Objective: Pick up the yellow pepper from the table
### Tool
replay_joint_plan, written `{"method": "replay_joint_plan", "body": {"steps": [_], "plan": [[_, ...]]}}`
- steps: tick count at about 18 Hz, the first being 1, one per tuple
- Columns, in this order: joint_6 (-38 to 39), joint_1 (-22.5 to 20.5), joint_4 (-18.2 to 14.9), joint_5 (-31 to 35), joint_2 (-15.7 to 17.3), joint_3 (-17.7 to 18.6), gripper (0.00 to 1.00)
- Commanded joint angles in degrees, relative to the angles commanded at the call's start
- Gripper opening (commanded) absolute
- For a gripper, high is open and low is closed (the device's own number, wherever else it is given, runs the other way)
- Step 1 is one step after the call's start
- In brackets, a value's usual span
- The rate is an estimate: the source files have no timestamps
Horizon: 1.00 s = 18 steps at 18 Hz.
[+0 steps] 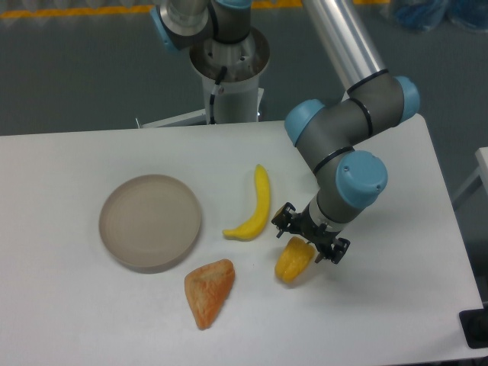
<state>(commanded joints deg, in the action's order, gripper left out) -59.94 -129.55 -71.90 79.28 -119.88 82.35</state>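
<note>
The yellow pepper [293, 263] is yellow-orange and lumpy. It sits tilted at the front right of the white table [69, 320], just right of the banana's lower end. My gripper [305, 244] comes down on it from the upper right, and its black fingers are open over the pepper's top end. The pepper's lower part sticks out below the fingers, with a small shadow under it. It still touches the table. Its stem is hidden by the gripper.
A yellow banana [257, 207] lies left of the gripper. An orange wedge-shaped piece [209, 290] lies at the front, left of the pepper. A round grey-brown plate [150, 222] sits on the left. The table's right edge is close to the arm.
</note>
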Motion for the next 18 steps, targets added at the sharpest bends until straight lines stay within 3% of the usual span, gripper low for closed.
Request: {"method": "replay_joint_plan", "body": {"steps": [5,6,8,11,13,18], "plan": [[2.02,2.02,1.50,0.09,-1.85,1.32,1.00],[1.93,2.02,1.58,0.09,-2.02,1.15,0.96],[1.93,2.02,1.58,0.09,-2.02,1.06,0.74],[2.37,2.02,1.50,0.18,-1.59,0.62,0.33],[2.55,1.93,1.32,0.18,-0.97,-0.43,0.15],[2.55,0.71,1.06,0.35,1.40,-3.42,0.13]]}}
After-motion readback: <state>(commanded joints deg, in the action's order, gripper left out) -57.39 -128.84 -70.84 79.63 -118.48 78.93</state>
